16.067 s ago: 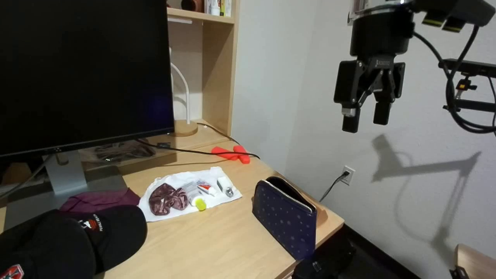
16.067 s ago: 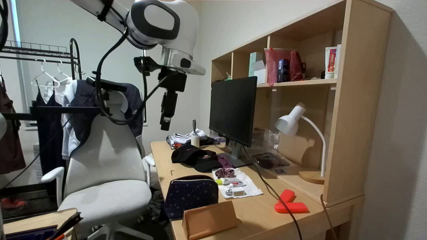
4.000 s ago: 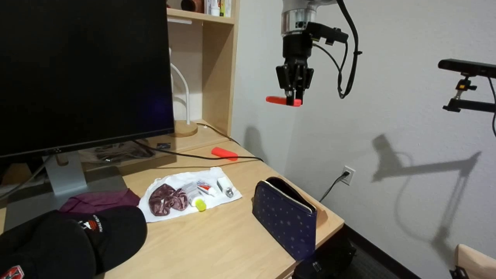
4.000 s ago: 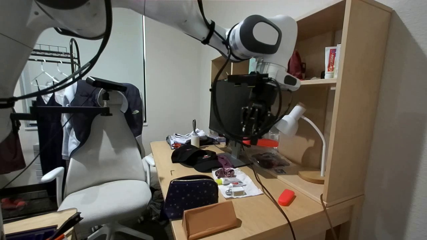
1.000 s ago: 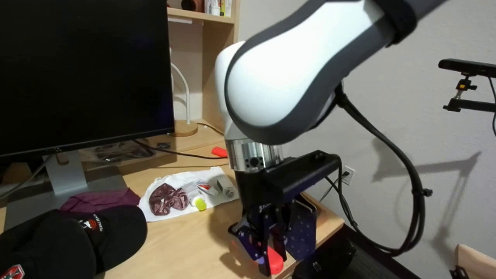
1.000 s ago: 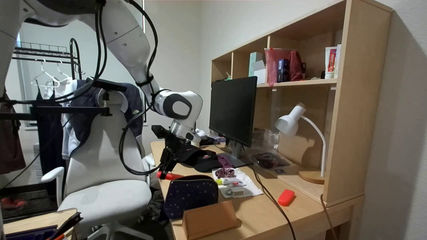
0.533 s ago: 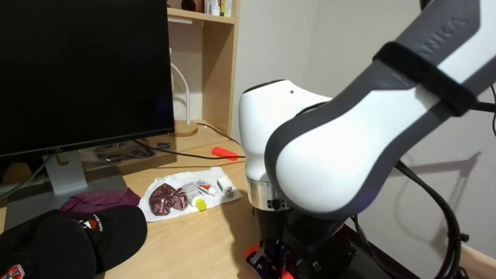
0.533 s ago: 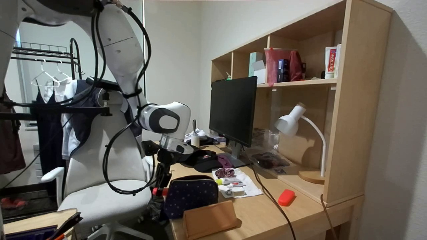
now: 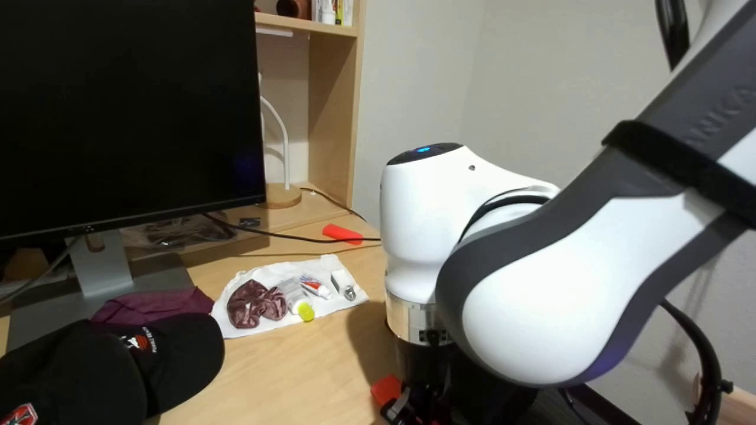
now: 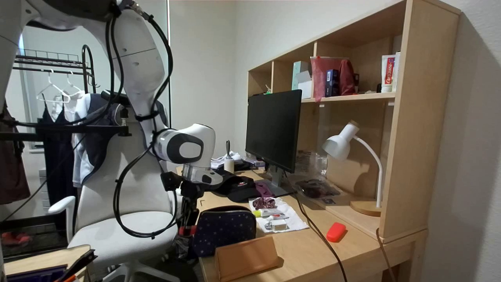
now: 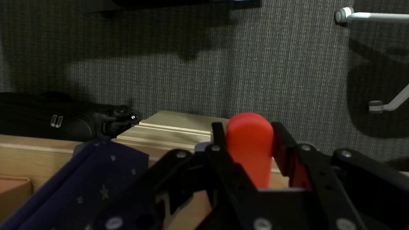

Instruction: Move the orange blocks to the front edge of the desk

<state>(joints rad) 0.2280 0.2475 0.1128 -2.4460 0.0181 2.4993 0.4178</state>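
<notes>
A gripper's (image 11: 250,133) fingers (image 11: 218,133) clasp one orange block (image 11: 249,143); another block (image 9: 342,234) lies on the desk (image 9: 295,369), well apart from them.

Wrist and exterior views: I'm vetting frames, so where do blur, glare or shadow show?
Wrist view: near parts of the gripper out of focus, carpet crisp but partly shadowed; in an exterior view, the arm nearly washed out where white, a shadow on the desk beside it; in an exterior view, a shadow on the shelf unit behind the lamp.
</notes>
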